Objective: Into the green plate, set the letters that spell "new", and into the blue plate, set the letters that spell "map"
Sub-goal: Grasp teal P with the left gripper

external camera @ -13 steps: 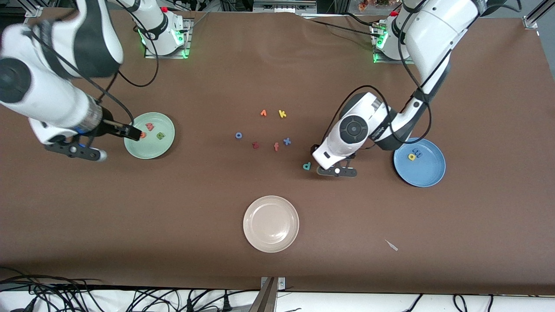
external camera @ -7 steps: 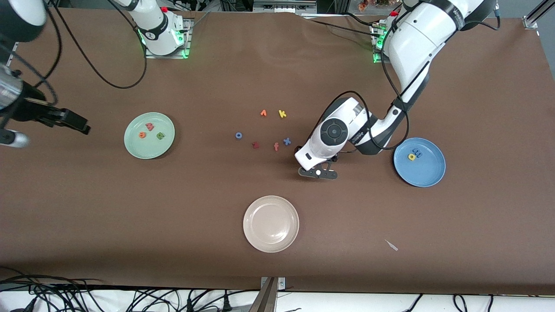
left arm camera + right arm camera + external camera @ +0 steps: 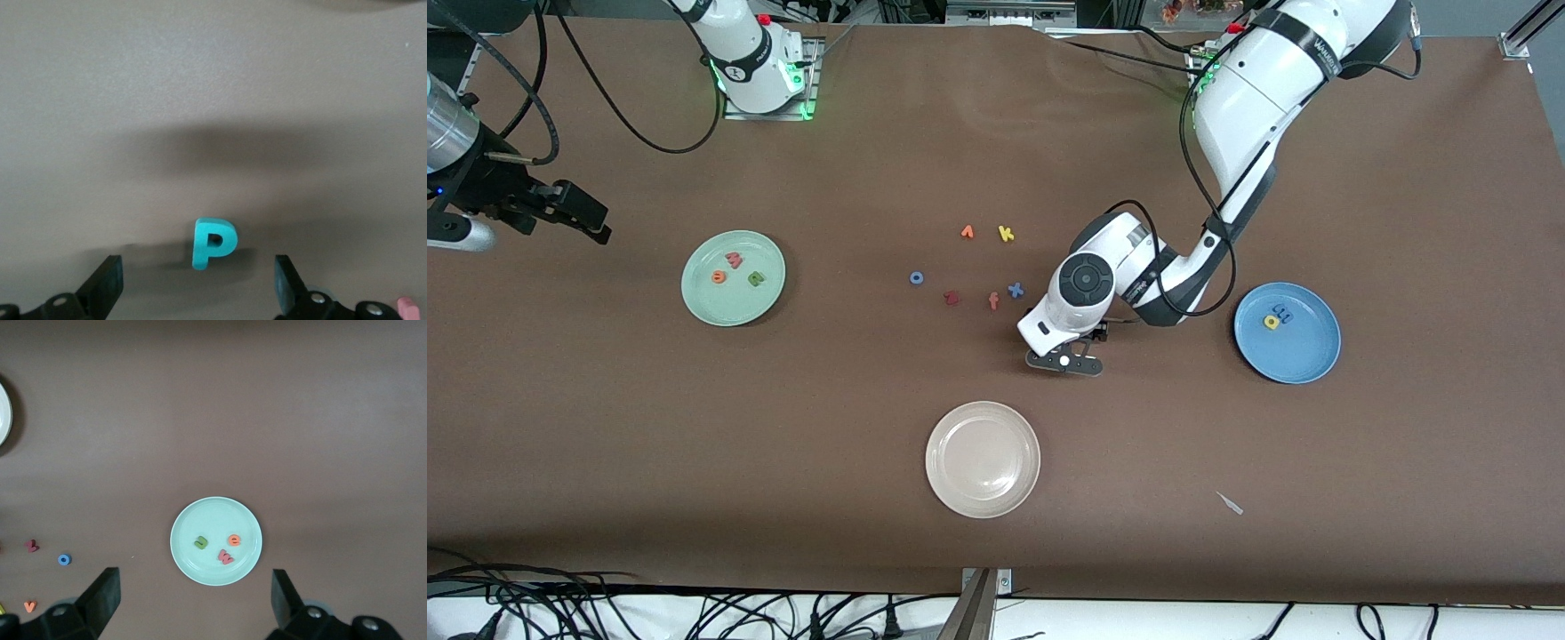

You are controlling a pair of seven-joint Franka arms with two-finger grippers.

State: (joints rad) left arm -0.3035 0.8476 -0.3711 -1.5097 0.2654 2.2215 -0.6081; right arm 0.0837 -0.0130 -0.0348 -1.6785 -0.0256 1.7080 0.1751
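The green plate (image 3: 729,304) holds the olive "n" (image 3: 757,278), the orange "e" (image 3: 719,277) and the pinkish "w" (image 3: 734,260). On the blue plate (image 3: 1305,354) lie the blue "m" (image 3: 1283,312) and the yellow "a" (image 3: 1271,322). My left gripper (image 3: 1064,361) hangs low and open over the teal "p" (image 3: 213,243), which the hand hides in the front view. The "p" lies flat on the table between the left fingers (image 3: 103,288). My right gripper (image 3: 585,215) is raised and open at the right arm's end of the table, off the green plate (image 3: 200,570).
A cream plate (image 3: 960,484) sits near the front camera. Loose letters lie mid-table: orange "v" (image 3: 967,232), yellow "k" (image 3: 1006,234), blue "o" (image 3: 916,278), dark red "z" (image 3: 951,298), pink "f" (image 3: 993,301), blue "x" (image 3: 1015,290). A small pale scrap (image 3: 1230,503) lies toward the front.
My right gripper has drawn away from the green plate toward the right arm's end of the table, with the "e" left in the plate. My left gripper has moved over the teal "p".
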